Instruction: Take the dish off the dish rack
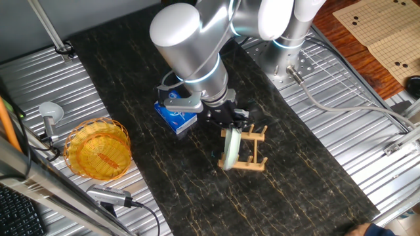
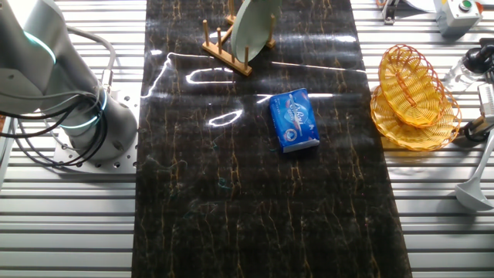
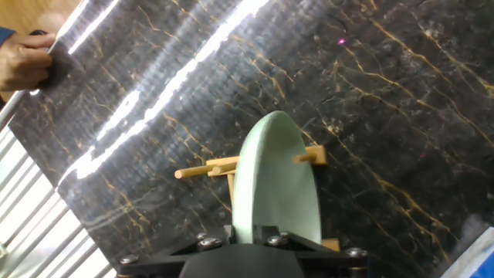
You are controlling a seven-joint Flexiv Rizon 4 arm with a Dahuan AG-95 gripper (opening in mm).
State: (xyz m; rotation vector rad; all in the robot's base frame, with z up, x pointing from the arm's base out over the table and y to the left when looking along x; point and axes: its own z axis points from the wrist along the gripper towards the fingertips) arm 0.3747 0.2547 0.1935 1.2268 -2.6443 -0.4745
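Observation:
The pale mint-green dish (image 1: 231,149) stands on edge in the small light-wood dish rack (image 1: 253,156) on the dark marble-pattern mat. My gripper (image 1: 228,124) reaches down onto the dish's top rim. In the hand view the dish (image 3: 278,177) runs up between my two fingers, and my gripper (image 3: 258,232) is shut on its rim. The rack's pegs (image 3: 204,168) stick out on both sides of the dish. In the other fixed view the dish (image 2: 255,23) leans in the rack (image 2: 224,50) at the top edge, and the gripper is out of view.
A blue packet (image 1: 176,117) lies just left of the rack, also visible in the other fixed view (image 2: 294,118). A yellow woven basket (image 1: 98,149) sits at the mat's left edge. A person's hand (image 3: 23,58) holds the mat's corner. A Go board (image 1: 380,33) lies at the far right.

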